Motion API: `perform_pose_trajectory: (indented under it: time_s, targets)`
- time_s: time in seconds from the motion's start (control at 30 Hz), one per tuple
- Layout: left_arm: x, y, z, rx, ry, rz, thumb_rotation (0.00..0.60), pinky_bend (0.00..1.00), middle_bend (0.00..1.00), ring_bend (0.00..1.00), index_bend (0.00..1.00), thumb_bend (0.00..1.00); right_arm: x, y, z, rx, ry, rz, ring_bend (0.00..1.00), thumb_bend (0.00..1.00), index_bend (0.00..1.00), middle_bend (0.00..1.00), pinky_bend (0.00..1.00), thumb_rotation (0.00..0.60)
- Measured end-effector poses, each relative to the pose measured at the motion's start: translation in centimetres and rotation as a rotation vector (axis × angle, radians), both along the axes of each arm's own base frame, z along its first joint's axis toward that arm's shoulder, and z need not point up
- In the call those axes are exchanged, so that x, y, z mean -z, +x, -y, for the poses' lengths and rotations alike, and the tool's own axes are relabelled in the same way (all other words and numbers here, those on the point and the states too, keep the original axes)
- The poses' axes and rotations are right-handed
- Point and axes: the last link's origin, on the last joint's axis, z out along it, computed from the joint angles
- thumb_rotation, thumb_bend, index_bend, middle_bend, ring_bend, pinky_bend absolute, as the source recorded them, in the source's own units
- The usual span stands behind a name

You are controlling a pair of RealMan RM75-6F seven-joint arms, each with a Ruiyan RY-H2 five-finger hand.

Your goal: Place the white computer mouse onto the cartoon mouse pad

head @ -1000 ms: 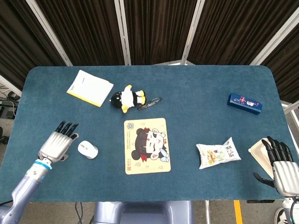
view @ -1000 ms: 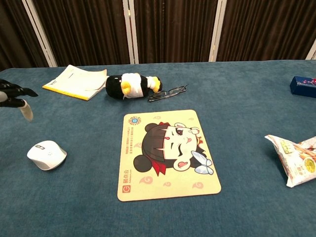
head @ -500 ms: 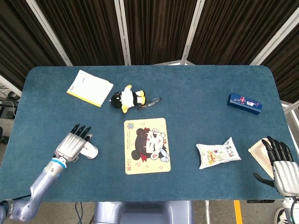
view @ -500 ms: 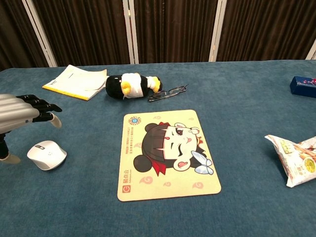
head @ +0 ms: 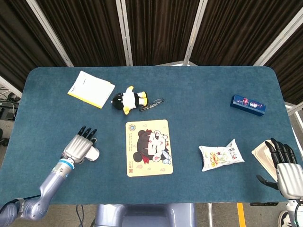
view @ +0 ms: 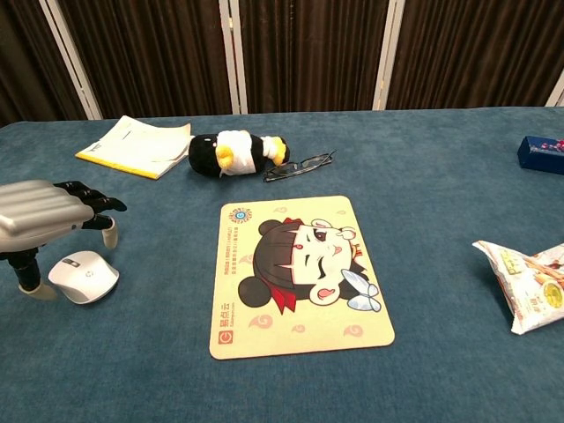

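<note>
Two hands: both in the head view; only the left one also shows in the chest view
Left hand (view: 44, 216): poised over the white computer mouse (view: 84, 276), palm down; fingers (view: 97, 201) held apart and arched forward above it, thumb hanging down at the mouse's near-left side; nothing is clasped; whether any fingertip touches the shell cannot be told
White computer mouse: flat on the blue table (view: 441, 176), to the left of the cartoon mouse pad (view: 295, 271) and clear of its edge; in the head view mostly hidden beneath the hand, only its right end showing
Cartoon mouse pad: lies flat near the table's middle, the girl's face up, nothing resting on it
Right hand (head: 285, 166): at the table's near right corner, fingers extended and slightly apart, holding nothing; just beside a pale tray (head: 263, 155)
Far side: yellow-edged booklet (view: 137, 144); plush penguin (view: 236, 152) lying on its side; folded glasses (view: 300, 165) just beside the penguin
Right side: snack bag (head: 221, 155); blue box (head: 247, 104) further back
</note>
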Motion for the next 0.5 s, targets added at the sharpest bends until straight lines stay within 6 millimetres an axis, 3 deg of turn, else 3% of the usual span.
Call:
perform_pose_trajectory:
  time_s: [0.17,0.33,0.5]
  targets:
    - [0.45,-0.09,-0.27,-0.002,-0.002,-0.007,0.600,0.00,0.00,0.00,0.37,0.15,0.00,0.00,-0.01,0.000,0.000,0.000,0.00,0.07,0.01,0.00,0.00,0.600]
    - [0.77,0.06,-0.57,-0.005,0.014,0.004,0.600,0.00,0.00,0.00,0.58,0.38,-0.01,-0.02,-0.02,0.000,0.001,0.003,0.00,0.07,0.01,0.00,0.00,0.600]
    - [0.77,0.60,-0.58,0.019,0.033,0.033,0.600,0.00,0.00,0.00,0.60,0.41,-0.03,-0.03,-0.02,-0.001,0.003,0.004,0.00,0.07,0.01,0.00,0.00,0.600]
